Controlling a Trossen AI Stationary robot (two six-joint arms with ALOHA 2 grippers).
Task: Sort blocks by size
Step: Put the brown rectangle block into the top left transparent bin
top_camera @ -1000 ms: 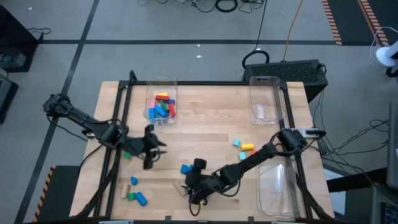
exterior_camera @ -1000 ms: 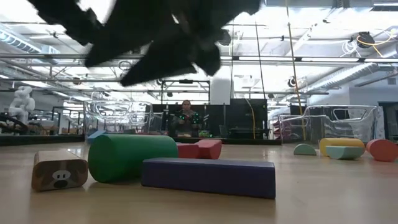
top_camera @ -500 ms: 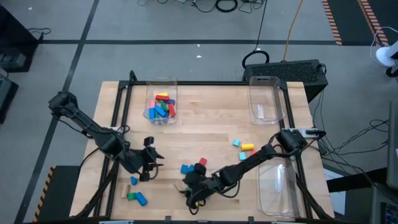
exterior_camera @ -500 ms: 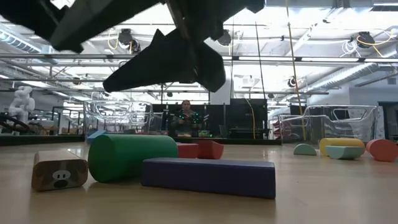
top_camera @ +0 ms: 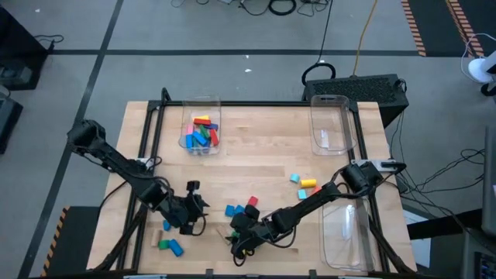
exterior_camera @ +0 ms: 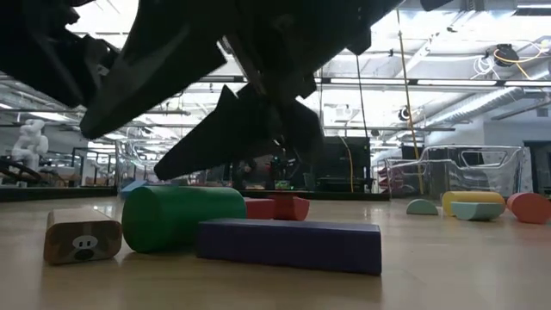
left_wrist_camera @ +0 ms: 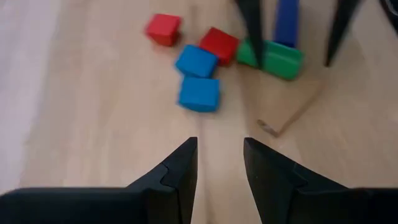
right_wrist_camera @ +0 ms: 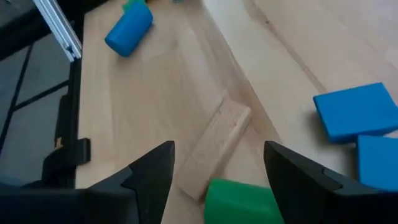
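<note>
Near the bench's front edge, the left gripper (top_camera: 195, 208) hovers, jaws narrowly parted and empty. The right gripper (top_camera: 239, 242), jaws wide, straddles a green wooden cylinder block (right_wrist_camera: 239, 200).

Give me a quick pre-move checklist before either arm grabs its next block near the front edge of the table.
1. Left gripper empty: ok, its fingers stand apart with bare wood between them.
2. Right gripper empty and open: ok, it hovers over the plain wooden bar and the green block.
3. Targets ahead of the left gripper: ok, two blue cubes and two red cubes lie loose on the table.
4. Room between the arms: not ok, both grippers crowd the same front cluster in the high view.
5. Bin with sorted blocks: ok, unblocked at the back.
6. Which bin takes which size: cannot tell.
</note>
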